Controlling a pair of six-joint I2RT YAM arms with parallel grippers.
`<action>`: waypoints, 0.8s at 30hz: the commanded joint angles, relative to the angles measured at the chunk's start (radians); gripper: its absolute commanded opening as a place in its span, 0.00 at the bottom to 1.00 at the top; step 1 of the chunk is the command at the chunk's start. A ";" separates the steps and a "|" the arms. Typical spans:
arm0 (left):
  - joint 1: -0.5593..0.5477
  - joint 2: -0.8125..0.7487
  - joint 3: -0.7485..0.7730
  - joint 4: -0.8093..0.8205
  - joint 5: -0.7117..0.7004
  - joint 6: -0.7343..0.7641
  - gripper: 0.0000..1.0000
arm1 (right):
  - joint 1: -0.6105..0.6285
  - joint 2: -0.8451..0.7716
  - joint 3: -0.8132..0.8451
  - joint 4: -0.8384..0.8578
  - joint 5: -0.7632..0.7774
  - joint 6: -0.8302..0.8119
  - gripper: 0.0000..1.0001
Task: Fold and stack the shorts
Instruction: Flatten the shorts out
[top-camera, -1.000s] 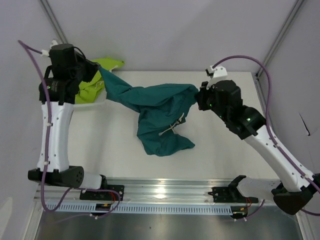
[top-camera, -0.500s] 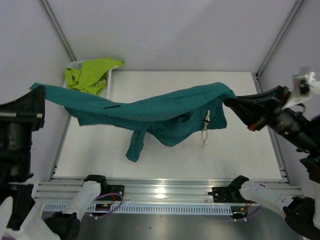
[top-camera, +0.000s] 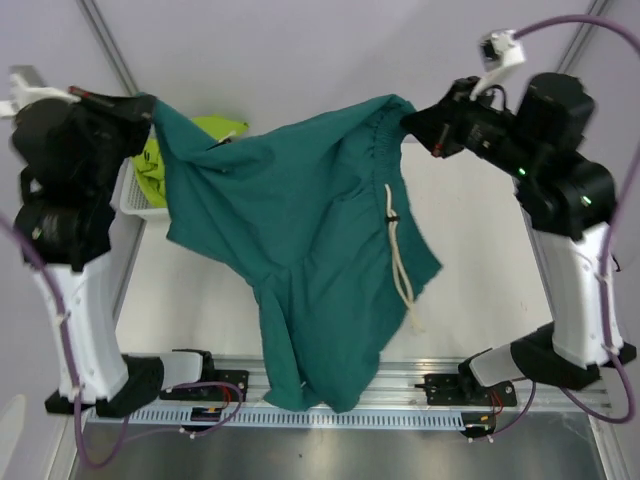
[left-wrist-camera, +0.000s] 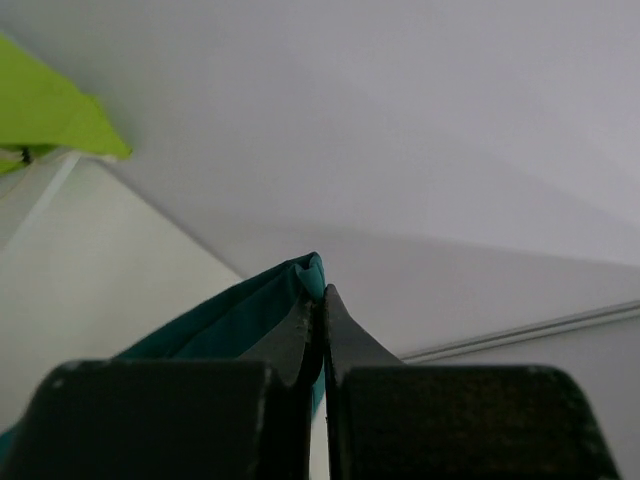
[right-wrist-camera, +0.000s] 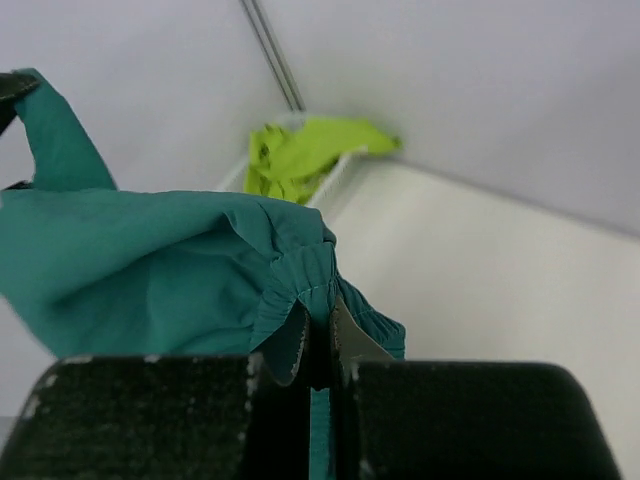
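The dark teal green shorts (top-camera: 290, 240) hang spread in the air between both arms, high above the table, their pale drawstring (top-camera: 400, 265) dangling. My left gripper (top-camera: 148, 108) is shut on the hem of one leg. My right gripper (top-camera: 408, 122) is shut on the elastic waistband's right corner (right-wrist-camera: 320, 285). The other leg hangs down to the near rail. The lime yellow-green shorts (top-camera: 160, 160) lie in the white mesh basket (top-camera: 135, 200) at the far left, mostly hidden behind the teal pair; they also show in the right wrist view (right-wrist-camera: 300, 155).
The white table top (top-camera: 480, 270) lies below the hanging shorts. The metal rail (top-camera: 420, 400) with the arm bases runs along the near edge. Frame posts stand at the far corners.
Both arms have risen high and lifted the teal shorts off the table. The shorts went from a stretched bundle to hanging open by a waistband corner and a leg hem.
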 joint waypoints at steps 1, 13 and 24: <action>0.010 0.002 0.021 -0.005 0.036 0.005 0.00 | -0.099 -0.020 -0.031 0.100 -0.199 0.068 0.00; 0.010 -0.186 0.041 -0.024 0.024 -0.001 0.00 | -0.141 -0.228 -0.071 0.142 -0.354 0.134 0.00; 0.010 -0.326 0.040 -0.034 0.002 -0.011 0.00 | -0.141 -0.322 -0.041 0.048 -0.368 0.200 0.00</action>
